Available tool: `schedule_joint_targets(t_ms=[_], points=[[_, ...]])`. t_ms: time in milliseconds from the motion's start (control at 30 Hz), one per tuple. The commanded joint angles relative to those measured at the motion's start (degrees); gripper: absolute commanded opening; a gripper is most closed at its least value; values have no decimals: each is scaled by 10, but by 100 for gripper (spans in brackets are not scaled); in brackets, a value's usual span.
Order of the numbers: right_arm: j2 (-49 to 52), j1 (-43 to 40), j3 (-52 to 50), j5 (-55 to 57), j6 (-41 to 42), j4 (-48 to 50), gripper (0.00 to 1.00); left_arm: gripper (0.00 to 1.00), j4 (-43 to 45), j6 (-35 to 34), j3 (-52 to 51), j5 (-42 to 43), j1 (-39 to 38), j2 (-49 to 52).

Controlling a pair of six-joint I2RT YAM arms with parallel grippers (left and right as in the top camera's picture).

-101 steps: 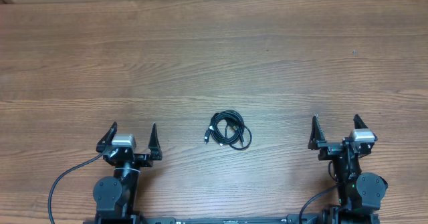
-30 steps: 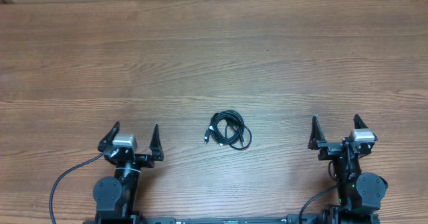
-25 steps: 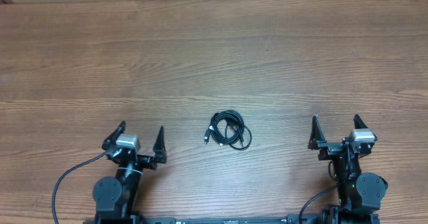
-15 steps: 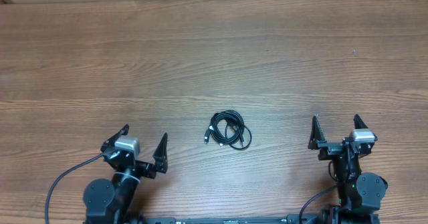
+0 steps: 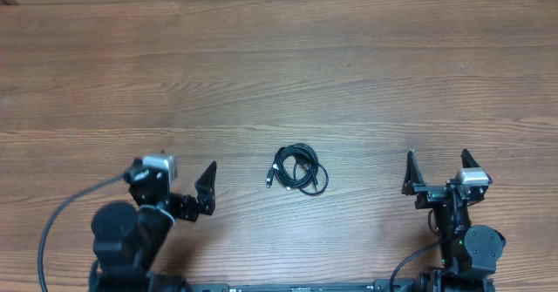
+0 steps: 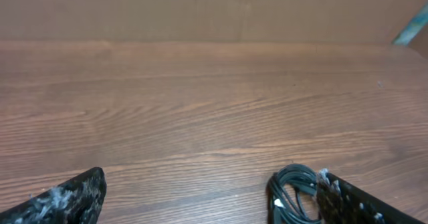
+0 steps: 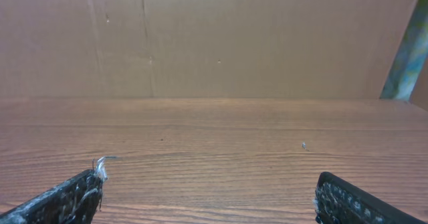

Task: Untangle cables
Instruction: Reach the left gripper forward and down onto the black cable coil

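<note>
The cables [image 5: 298, 169] lie as a small coiled bundle of thin black cords with pale plug ends on the wooden table, at the middle front. My left gripper [image 5: 179, 180] is open and empty, to the left of the bundle and turned toward it. In the left wrist view the bundle [image 6: 291, 194] shows at the bottom right, just beside the right finger of the open jaws [image 6: 214, 197]. My right gripper [image 5: 438, 170] is open and empty, well to the right of the bundle. The right wrist view shows its open jaws [image 7: 212, 192] over bare wood, with no cables.
The wooden table [image 5: 279, 74] stretches far behind the bundle. A brown cardboard wall [image 7: 214, 37] stands along the table's far edge. A thick black arm wire [image 5: 52, 231] loops at the front left.
My left arm has swung: its gripper turned to the right, toward the cable bundle, and shifted slightly. The cables and my right arm have not moved.
</note>
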Motion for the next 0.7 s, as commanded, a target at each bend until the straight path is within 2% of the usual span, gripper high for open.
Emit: schedule_joint_targets(t_ms=[0,200,400,567,667], points=[[-5,-2,-6,3,-1,3,100,100,-15,-6,55,24,6,58],[-5,-2,-6,3,-1,3,100,100,-78,-6,154,26,-4,186],[-5,-2,-6,3,-1,3,100,100,-125,11,236,20,-65,313],[-5,-2,-6,3,-1,3,100,99,-148,11,267,-4,-127,409],[-5,-2,-6,3,-1,3,100,100,-151,10,267,26,-147,457]])
